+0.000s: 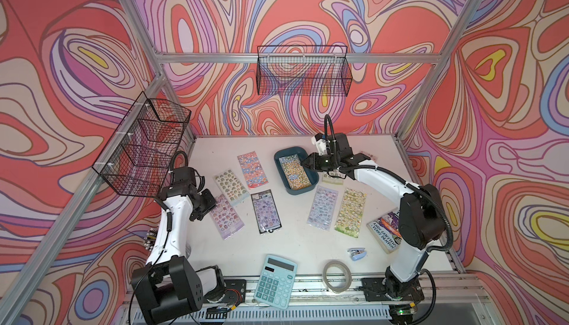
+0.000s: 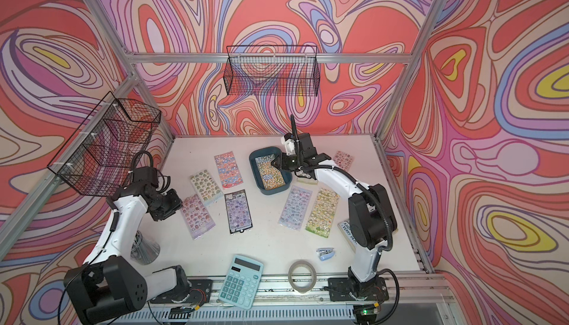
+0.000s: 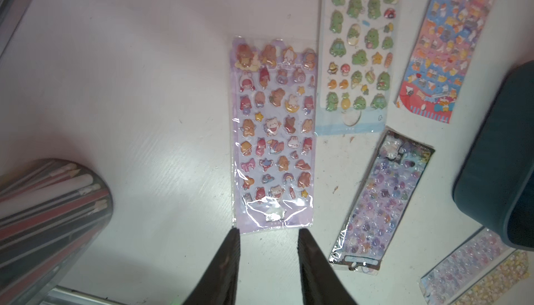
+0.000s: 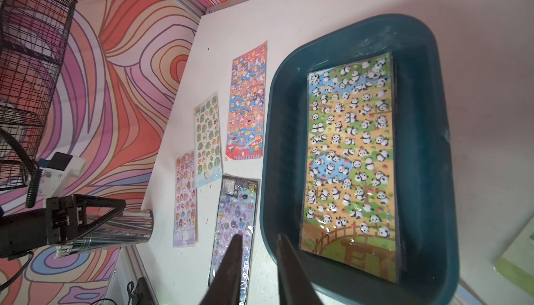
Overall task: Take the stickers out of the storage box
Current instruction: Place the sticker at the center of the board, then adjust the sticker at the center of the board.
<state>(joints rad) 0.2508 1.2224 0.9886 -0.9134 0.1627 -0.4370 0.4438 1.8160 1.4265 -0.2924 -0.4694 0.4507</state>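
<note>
The white table [image 1: 308, 240] holds everything, with the dark teal storage box [image 1: 295, 191] toward its far side, set at a slant. The right gripper [image 4: 259, 235] hangs over one long edge of the box, its fingers a little apart and nothing between them. The left gripper [image 3: 268, 231] hovers above bare table just off the short end of the pink-purple sheet [image 3: 273, 133], jaws apart and empty. One panda sheet [image 4: 349, 156] lies flat inside the box. The other stickers lie loose on the table. On the left arm's side are an orange-blue sheet [image 1: 250, 169], a green dinosaur sheet [image 1: 231, 186] and a black-bordered sheet [image 1: 266, 211]. On the right arm's side are a lilac sheet [image 1: 322, 205] and a yellow-green sheet [image 1: 350, 212]. Near the front edge sit a teal calculator [image 1: 275, 282], a tape roll [image 1: 337, 275] and a small blue stapler [image 1: 356, 252]
</note>
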